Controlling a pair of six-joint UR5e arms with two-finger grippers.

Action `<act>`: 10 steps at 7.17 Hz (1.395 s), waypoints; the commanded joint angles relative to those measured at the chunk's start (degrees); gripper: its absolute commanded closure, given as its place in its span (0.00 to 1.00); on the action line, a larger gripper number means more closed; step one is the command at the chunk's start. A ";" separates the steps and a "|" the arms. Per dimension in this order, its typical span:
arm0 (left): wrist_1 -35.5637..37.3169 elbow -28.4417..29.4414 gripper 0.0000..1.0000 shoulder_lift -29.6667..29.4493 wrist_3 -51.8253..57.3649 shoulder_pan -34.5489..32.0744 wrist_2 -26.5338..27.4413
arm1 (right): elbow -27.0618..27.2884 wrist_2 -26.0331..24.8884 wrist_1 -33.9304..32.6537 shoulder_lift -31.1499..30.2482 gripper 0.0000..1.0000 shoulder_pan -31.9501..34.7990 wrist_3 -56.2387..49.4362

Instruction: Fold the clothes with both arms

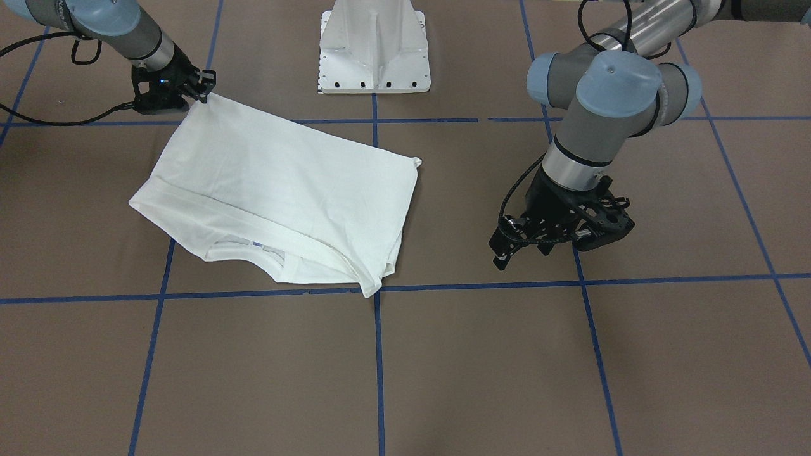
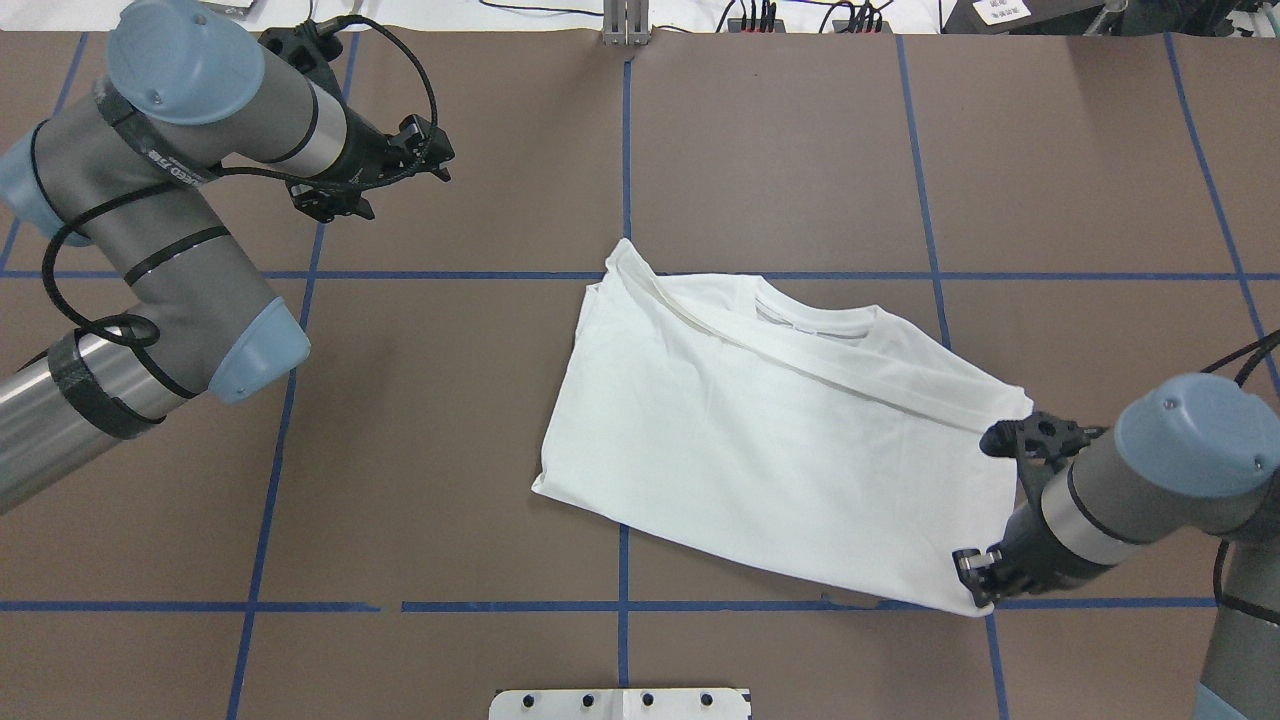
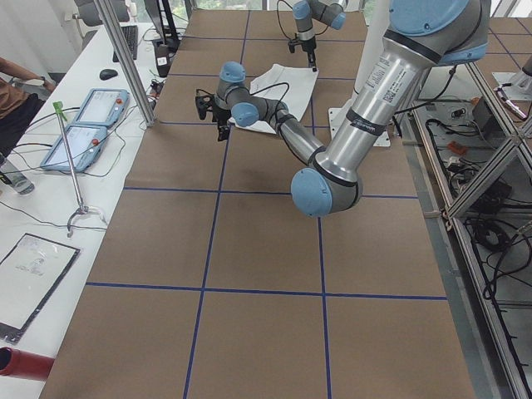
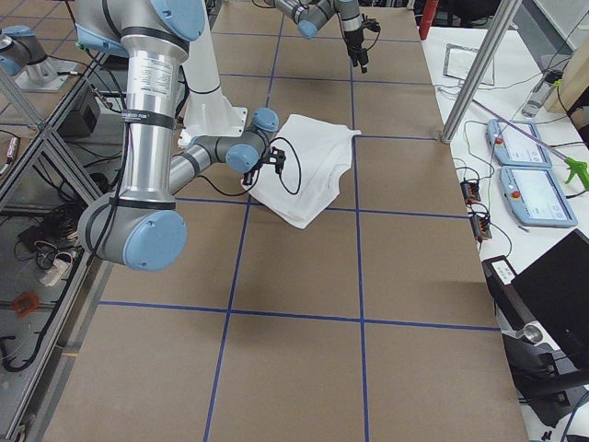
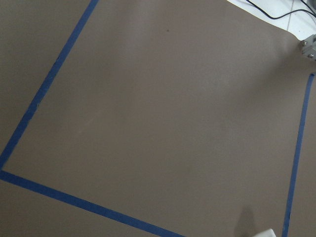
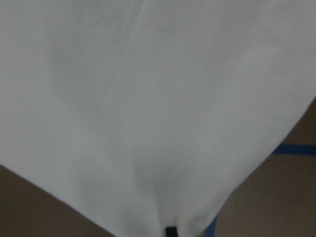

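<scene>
The white shirt [image 1: 285, 183] [image 2: 780, 450] lies folded on the brown table, its round neck on the side away from the robot. My right gripper [image 1: 206, 94] [image 2: 982, 588] is shut on the shirt's near corner, on my right, and holds it slightly off the table. White cloth [image 6: 148, 98] fills the right wrist view. My left gripper [image 1: 523, 253] [image 2: 435, 155] hovers open and empty over bare table, well to the left of the shirt. The left wrist view shows mostly the table and blue tape. The side views also show the shirt [image 3: 274, 83] [image 4: 313, 166].
The white pedestal base [image 1: 374, 50] [image 2: 620, 703] stands at the robot's edge of the table. Blue tape lines [image 2: 625, 150] grid the brown surface. A side bench with tablets [image 3: 83, 125] [image 4: 534, 175] and metal poles runs along the far side, where a person's arm [image 3: 12, 91] shows.
</scene>
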 commanded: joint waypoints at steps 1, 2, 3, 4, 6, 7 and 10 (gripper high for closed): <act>0.20 -1.75 0.01 0.16 -0.22 1.63 1.72 | 2.30 0.48 0.38 -1.15 1.00 -12.79 9.88; 0.37 -2.37 0.01 0.25 -0.31 2.25 2.34 | 2.22 0.47 0.47 0.33 0.65 -15.37 12.72; 0.37 -2.29 0.01 0.34 -0.22 2.35 2.26 | 2.22 0.38 0.47 1.65 0.01 -15.23 13.18; 0.29 -2.55 0.01 0.25 -0.22 3.13 1.83 | 2.30 0.47 0.64 2.80 0.00 -11.83 13.27; 0.81 -5.96 0.01 0.34 -1.01 9.43 1.91 | 2.13 0.73 0.64 8.23 0.00 -1.57 13.19; 2.38 -8.15 0.01 0.25 -6.93 13.82 2.00 | 1.95 0.56 0.64 10.35 0.00 4.84 12.75; 5.72 -8.35 0.01 -0.28 -23.23 28.58 3.92 | 1.78 0.39 0.56 15.97 0.00 19.28 12.31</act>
